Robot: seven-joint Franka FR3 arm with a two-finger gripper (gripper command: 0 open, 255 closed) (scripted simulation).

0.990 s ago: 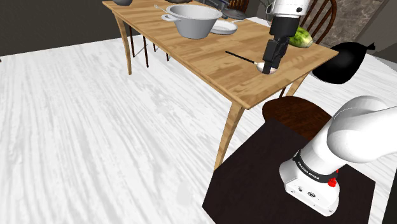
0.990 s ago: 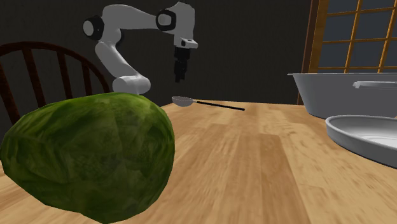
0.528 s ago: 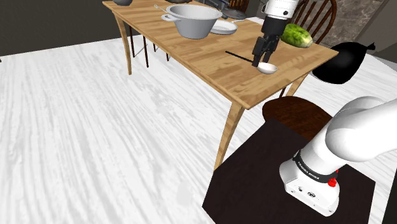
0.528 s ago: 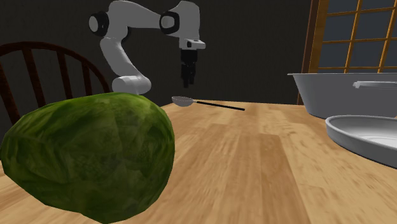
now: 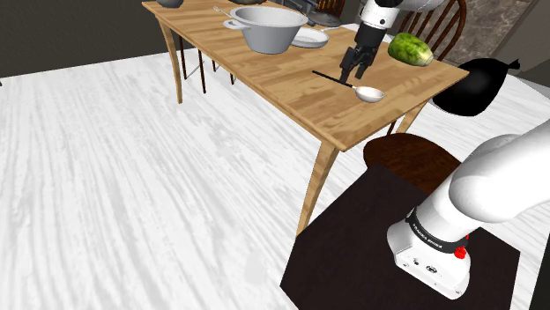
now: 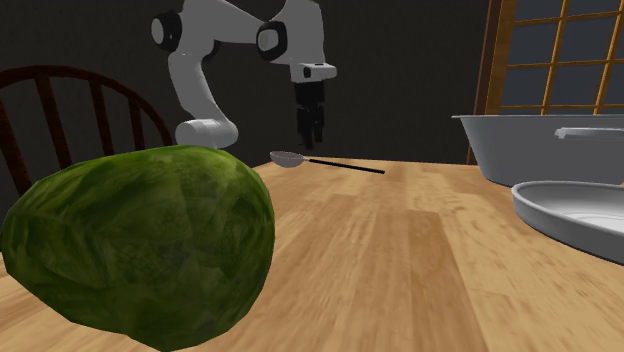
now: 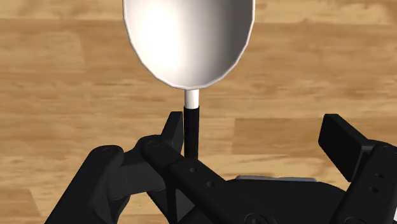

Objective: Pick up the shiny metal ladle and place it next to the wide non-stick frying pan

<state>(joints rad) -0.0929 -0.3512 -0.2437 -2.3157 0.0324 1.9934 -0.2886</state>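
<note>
The claw point(image 5: 352, 72) hangs just above the ladle point(image 5: 371, 93), fingers spread wide and holding nothing; the dark handle passes close beside one finger point(image 7: 173, 127); the ladle lies flat near the bench point(image 5: 291, 84) edge facing the stand, its pale bowl toward that edge; a green vegetable point(image 5: 411, 49) sits near the neighbouring corner.

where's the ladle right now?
The ladle lies flat on the wooden table, near the corner at the shoulder view's right, handle under the open gripper; the green vegetable sits just beyond it.
</note>
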